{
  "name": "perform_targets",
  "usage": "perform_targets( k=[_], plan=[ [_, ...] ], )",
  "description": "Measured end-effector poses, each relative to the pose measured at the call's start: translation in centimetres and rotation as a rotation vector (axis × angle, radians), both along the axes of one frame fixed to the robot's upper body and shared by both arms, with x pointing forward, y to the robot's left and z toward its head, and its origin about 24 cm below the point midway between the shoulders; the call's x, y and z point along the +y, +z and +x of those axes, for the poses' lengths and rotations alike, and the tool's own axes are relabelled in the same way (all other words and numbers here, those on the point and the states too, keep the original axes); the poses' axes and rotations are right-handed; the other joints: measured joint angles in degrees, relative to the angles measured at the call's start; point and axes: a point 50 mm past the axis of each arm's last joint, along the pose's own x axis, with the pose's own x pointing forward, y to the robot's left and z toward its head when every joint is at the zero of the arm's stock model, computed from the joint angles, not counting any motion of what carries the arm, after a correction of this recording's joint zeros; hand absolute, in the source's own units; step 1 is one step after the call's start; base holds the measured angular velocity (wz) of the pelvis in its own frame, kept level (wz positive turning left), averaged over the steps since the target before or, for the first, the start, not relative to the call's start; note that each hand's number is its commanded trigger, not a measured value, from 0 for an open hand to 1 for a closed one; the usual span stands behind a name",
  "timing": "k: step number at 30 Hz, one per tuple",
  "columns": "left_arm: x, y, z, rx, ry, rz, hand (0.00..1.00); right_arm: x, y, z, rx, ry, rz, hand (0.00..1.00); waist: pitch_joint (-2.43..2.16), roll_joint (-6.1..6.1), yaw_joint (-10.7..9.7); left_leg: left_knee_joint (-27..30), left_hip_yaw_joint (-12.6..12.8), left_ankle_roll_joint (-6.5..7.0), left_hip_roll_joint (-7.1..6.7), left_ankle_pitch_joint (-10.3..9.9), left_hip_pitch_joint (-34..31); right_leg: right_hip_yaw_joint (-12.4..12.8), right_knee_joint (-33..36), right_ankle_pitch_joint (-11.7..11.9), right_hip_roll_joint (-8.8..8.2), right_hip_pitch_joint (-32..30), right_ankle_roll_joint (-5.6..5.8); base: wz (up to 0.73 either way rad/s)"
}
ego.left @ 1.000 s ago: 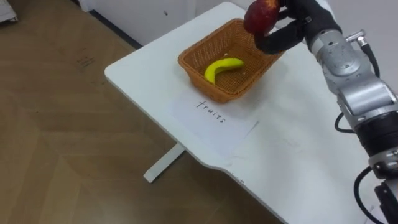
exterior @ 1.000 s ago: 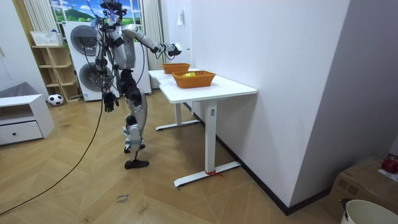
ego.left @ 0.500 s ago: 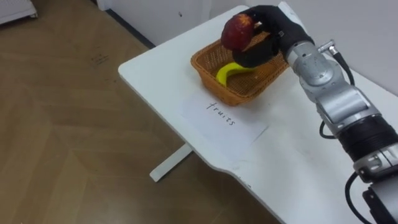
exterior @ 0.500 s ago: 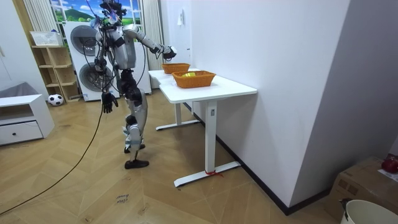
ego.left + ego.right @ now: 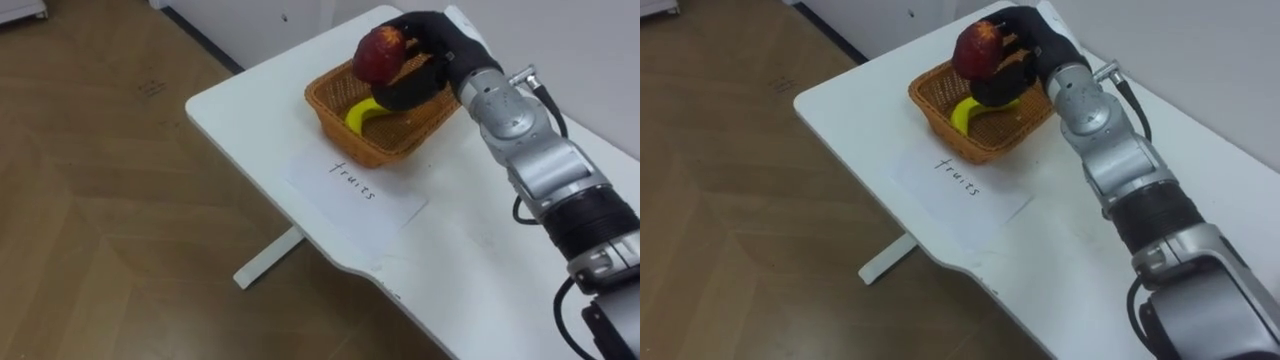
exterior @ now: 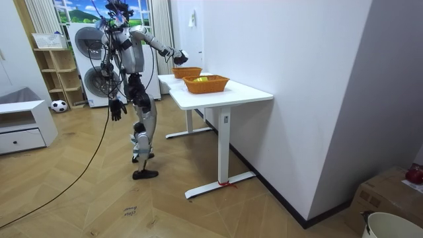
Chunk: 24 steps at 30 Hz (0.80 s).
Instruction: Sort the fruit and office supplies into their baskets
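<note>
The robot's right hand (image 5: 432, 40) was clamped round a round red apple with a yellowish patch (image 5: 379, 53), holding it just above the woven orange wicker basket (image 5: 330, 98) on the white table (image 5: 470, 250). A curved yellow banana (image 5: 360, 113) lay inside that basket, and a handwritten white paper sheet (image 5: 358, 188) sat right in front. The left hand (image 6: 115, 108) hung by the robot's side; honestly couldn't tell if it was open.
</note>
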Motion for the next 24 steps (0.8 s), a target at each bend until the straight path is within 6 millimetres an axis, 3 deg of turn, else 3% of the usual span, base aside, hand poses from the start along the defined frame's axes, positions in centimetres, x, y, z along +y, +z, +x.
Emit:
perform_targets(
  k=[3, 4, 5, 6, 7, 8, 9, 24],
  plan=[
    [0.01, 0.0, 0.0, 0.0, 0.0, 0.0, 0.0, -0.15, -0.35, 0.02, 0.018, -0.012, -0.006, 1.0, 0.0, 0.01, -0.16, -0.02, 0.01, 0.0, 0.0, 0.0, -0.15, 0.0, 0.01, 0.0, 0.0, -0.25, 0.0, 0.0],
    [0.01, 0.0, 0.0, 0.0, 0.0, 0.0, 0.0, -0.2, -0.41, 0.02, 0.021, -0.015, -0.007, 0.88, 0.0, 0.01, -0.21, -0.03, 0.02, 0.0, 0.01, 0.0, -0.2, 0.01, 0.01, 0.0, 0.0, -0.34, 0.0, 0.0],
    [0.01, 0.0, 0.0, 0.0, 0.0, 0.0, 0.0, -0.22, -0.43, 0.02, 0.022, -0.016, -0.007, 0.6, 0.0, 0.01, -0.23, -0.03, 0.04, 0.0, 0.01, 0.0, -0.22, 0.02, 0.01, 0.0, 0.01, -0.37, 0.0, 0.0],
    [0.01, 0.01, 0.03, -0.001, 0.0, 0.001, 0.0, -0.25, -0.46, 0.02, 0.025, -0.018, -0.008, 0.55, 0.0, 0.01, -0.25, -0.03, 0.06, 0.0, 0.01, 0.0, -0.25, 0.02, 0.0, 0.0, 0.0, -0.42, 0.0, 0.0],
    [0.03, 0.03, 0.09, -0.004, 0.0, 0.001, 0.0, -0.29, -0.49, 0.03, 0.027, -0.02, -0.008, 0.26, -0.01, 0.0, -0.29, -0.02, 0.06, 0.0, 0.01, 0.0, -0.32, 0.03, 0.0, 0.0, 0.01, -0.47, 0.0, 0.0],
    [0.03, 0.03, 0.14, -0.006, 0.0, 0.001, 0.0, -0.3, -0.51, 0.03, 0.028, -0.021, -0.008, 0.19, -0.01, 0.0, -0.28, -0.01, 0.06, 0.0, 0.01, 0.0, -0.35, 0.03, 0.0, 0.0, 0.02, -0.49, 0.0, 0.0],
    [0.03, 0.05, 0.21, -0.009, -0.001, 0.002, 0.0, -0.31, -0.52, 0.03, 0.028, -0.021, -0.008, 0.0, -0.01, 0.0, -0.28, -0.01, 0.06, 0.0, 0.01, 0.0, -0.4, 0.03, 0.0, 0.0, 0.02, -0.53, 0.0, 0.0],
    [0.09, 0.19, 0.85, -0.036, -0.007, 0.013, 0.0, -0.36, -0.5, 0.04, 0.029, -0.024, -0.003, 0.0, -0.09, -0.08, -0.38, 0.39, 0.06, 0.0, -0.01, 0.0, -1.12, 0.0, 0.0, 0.01, 0.04, -1.04, -0.01, 0.0]
  ],
)
